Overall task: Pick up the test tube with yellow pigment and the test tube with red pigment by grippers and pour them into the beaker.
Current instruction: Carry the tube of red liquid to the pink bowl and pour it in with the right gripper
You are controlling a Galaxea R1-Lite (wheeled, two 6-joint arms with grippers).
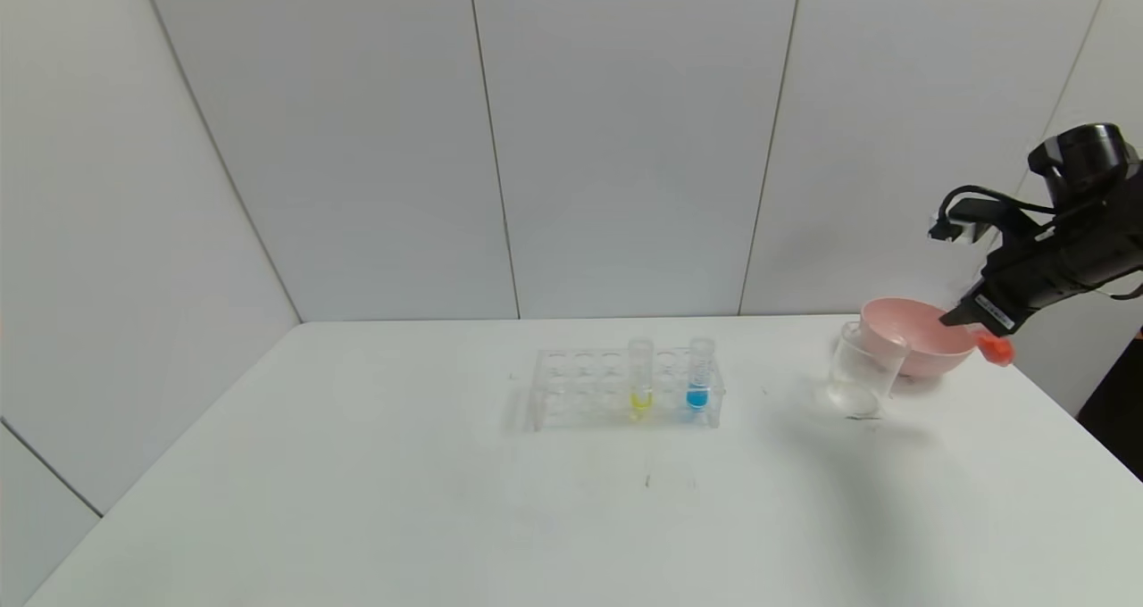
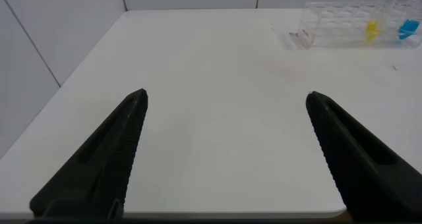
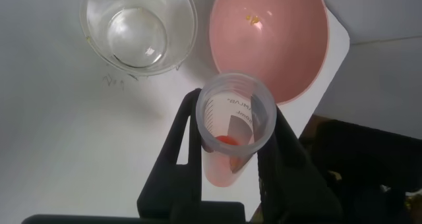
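The test tube with red pigment (image 3: 223,166) is clamped in my right gripper (image 3: 235,107), which is shut on it; a little red liquid lies at its bottom. In the head view this gripper (image 1: 978,326) hangs at the far right beside the pink bowl, the tube's red end (image 1: 994,348) sticking out below. The clear beaker (image 1: 860,370) (image 3: 138,29) stands just left of the bowl. The test tube with yellow pigment (image 1: 640,382) (image 2: 372,29) stands upright in the clear rack (image 1: 580,388). My left gripper (image 2: 227,95) is open in front of the table's near edge, far from the rack.
A pink bowl (image 1: 924,344) (image 3: 270,36) sits behind the beaker near the table's right edge. A tube with blue liquid (image 1: 698,377) stands in the rack right of the yellow one. White wall panels close off the back and left.
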